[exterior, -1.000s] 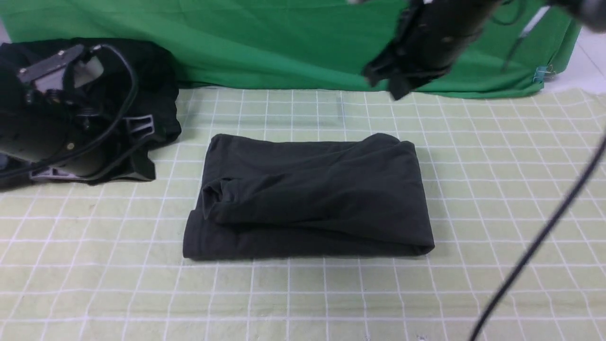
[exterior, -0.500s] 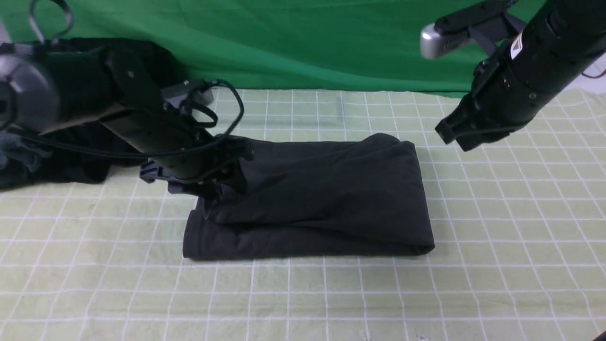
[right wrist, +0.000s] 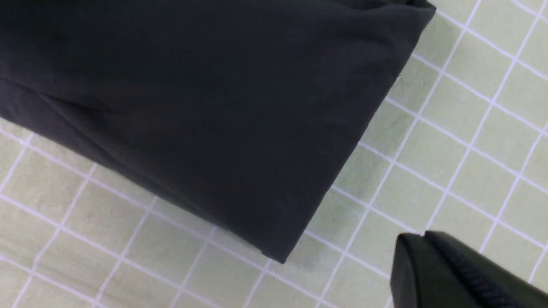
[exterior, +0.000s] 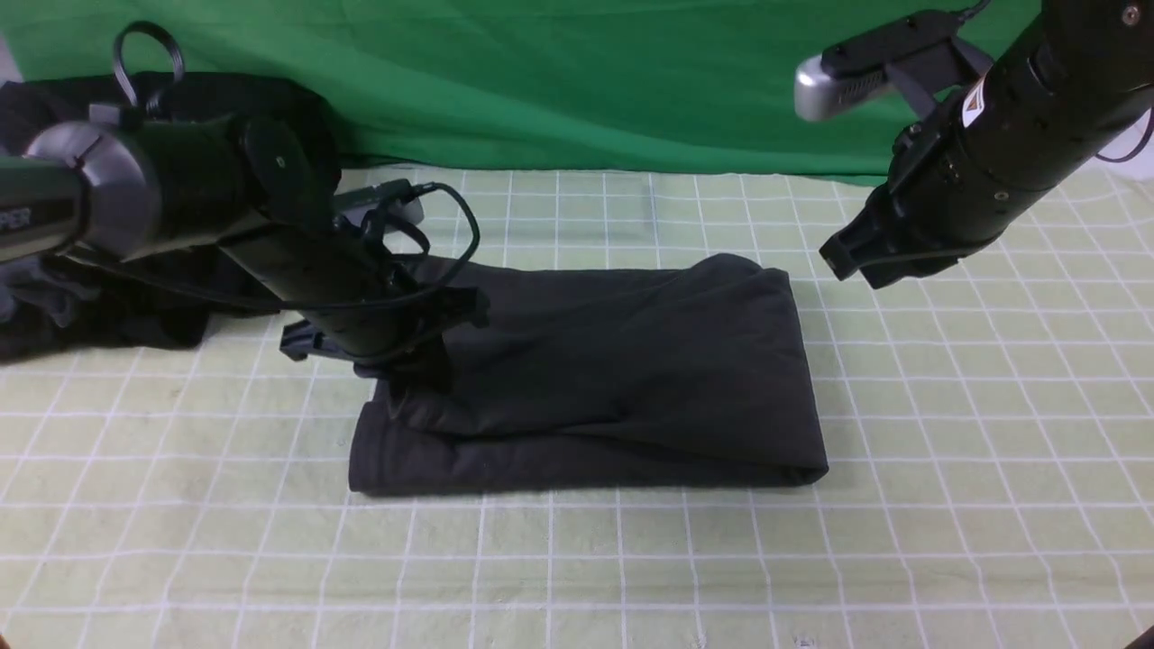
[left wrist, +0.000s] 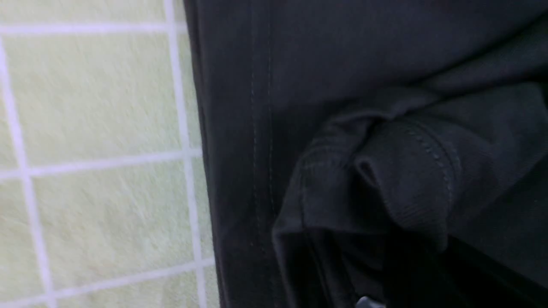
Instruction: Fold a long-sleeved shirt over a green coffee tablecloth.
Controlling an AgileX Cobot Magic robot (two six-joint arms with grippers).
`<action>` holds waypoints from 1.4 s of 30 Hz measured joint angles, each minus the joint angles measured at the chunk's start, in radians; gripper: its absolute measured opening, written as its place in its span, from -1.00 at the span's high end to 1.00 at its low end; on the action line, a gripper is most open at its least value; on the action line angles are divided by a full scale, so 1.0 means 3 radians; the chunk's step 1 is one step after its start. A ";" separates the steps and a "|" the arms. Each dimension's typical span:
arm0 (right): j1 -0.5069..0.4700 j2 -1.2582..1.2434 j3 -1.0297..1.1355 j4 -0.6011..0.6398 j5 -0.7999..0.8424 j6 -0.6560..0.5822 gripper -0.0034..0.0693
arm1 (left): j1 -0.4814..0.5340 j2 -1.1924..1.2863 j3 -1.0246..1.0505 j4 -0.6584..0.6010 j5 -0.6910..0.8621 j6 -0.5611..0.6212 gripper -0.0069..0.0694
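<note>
Here I hold the left tool [exterior: 410, 374] clamped on the long-sleeved shirt [exterior: 613, 370] collar fold, the right tool [exterior: 852, 261] pressed together above the green coffee tablecloth [exterior: 947, 406]; next I tuck it flat.

A plain vivid green backdrop cloth [exterior: 559, 81] is hung across the upper part of the front view, its folds falling to the rear edge of the work surface. At the upper left of the frame, a heap of black garments [exterior: 171, 297] is piled against the backdrop, with a patch of lighter grey fabric [exterior: 41, 293] seen at the far left edge. At the upper right, a strip of pale, whitish surface [exterior: 1122, 149] is visible past the end of the backdrop. The scene is lit evenly from above, and only soft shadows are cast.
</note>
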 joint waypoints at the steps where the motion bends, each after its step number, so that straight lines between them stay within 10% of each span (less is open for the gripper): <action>1: 0.0000 0.0000 0.0000 0.0000 0.0000 0.0000 0.90 | 0.0000 -0.0015 -0.0029 0.0032 0.0011 0.0000 0.79; 19: 0.0000 0.0000 0.0000 0.0007 -0.0063 0.0012 0.87 | 0.0000 0.0025 -0.0238 0.0535 0.0016 -0.0093 0.71; 32: 0.0000 0.0000 0.0000 0.0017 -0.0074 0.0013 0.85 | 0.0028 -0.0381 -0.0389 0.0961 0.0408 -0.0429 -0.36; 42: 0.0000 0.0000 0.0000 0.0020 -0.0077 0.0013 0.81 | 0.0031 -0.0377 -0.0456 0.0508 0.0178 -0.0339 -0.09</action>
